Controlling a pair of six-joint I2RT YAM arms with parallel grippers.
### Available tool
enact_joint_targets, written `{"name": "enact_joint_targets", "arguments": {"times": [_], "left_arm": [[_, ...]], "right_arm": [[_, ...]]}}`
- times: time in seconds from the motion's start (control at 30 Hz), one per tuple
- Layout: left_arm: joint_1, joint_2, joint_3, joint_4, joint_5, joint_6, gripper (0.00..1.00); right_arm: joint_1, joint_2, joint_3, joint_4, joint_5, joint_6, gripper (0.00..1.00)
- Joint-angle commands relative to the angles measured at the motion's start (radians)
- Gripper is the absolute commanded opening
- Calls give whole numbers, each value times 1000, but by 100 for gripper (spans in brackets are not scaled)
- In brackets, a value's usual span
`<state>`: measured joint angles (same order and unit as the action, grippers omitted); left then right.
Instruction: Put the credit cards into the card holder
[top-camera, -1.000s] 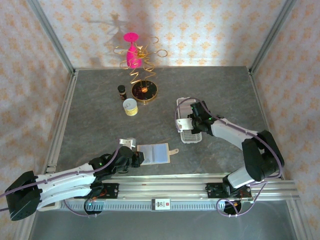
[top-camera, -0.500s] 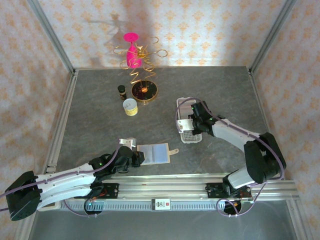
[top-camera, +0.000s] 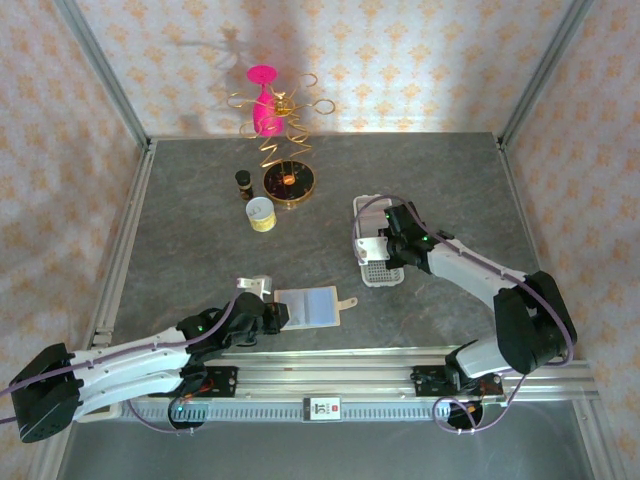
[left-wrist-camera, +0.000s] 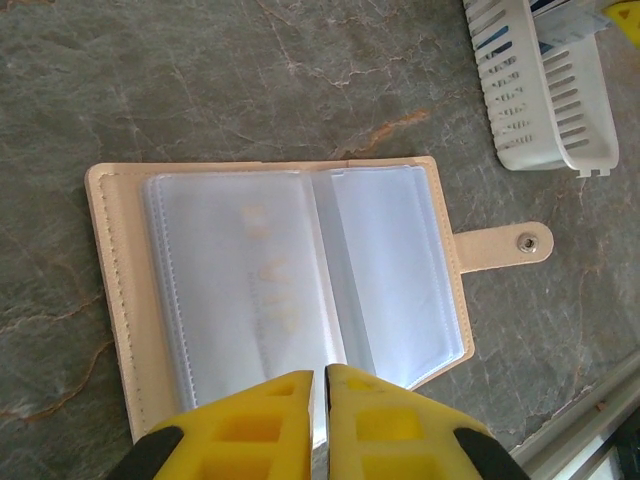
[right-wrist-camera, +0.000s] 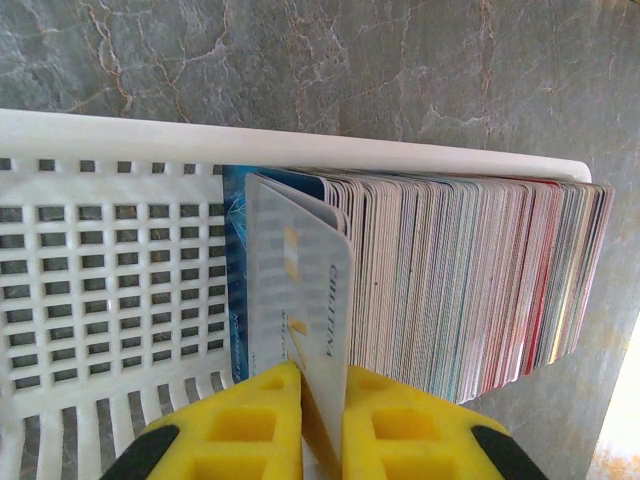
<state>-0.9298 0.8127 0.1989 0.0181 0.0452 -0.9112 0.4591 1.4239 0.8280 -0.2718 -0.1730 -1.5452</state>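
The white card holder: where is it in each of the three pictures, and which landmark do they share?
Top external: card holder right of centre, under the right hand.
Left wrist: card holder in the top right corner, beyond the beige wallet.
Right wrist: card holder's gridded base on the left, credit cards standing in it at right.
Shared landmark: the grey marbled table.

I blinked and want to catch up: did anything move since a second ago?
Barely. The right arm's elbow swung a little outward, while the right gripper stayed pinching one card at the white tray. The left gripper kept hold of the wallet; nothing else moved.
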Motion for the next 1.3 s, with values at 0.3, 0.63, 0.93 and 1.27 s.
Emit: {"name": "enact_joint_targets", "arguments": {"times": [0.3,0.63,0.93,1.27], "left_arm": [[-7,-6,-18,22,-6,-3,13],[-6,-6,-26,23,-6,-8,12],[-7,-7,-24,19,1,-11,11],[-6,-3,-24,22,-2,-9,11]], "right_arm": [[-2,38,27,19,36,20,16],[-1,51,34,25,56,28,18],[-1,69,35,46,60,42,19],[-2,72,48,52,80,41,19]]}}
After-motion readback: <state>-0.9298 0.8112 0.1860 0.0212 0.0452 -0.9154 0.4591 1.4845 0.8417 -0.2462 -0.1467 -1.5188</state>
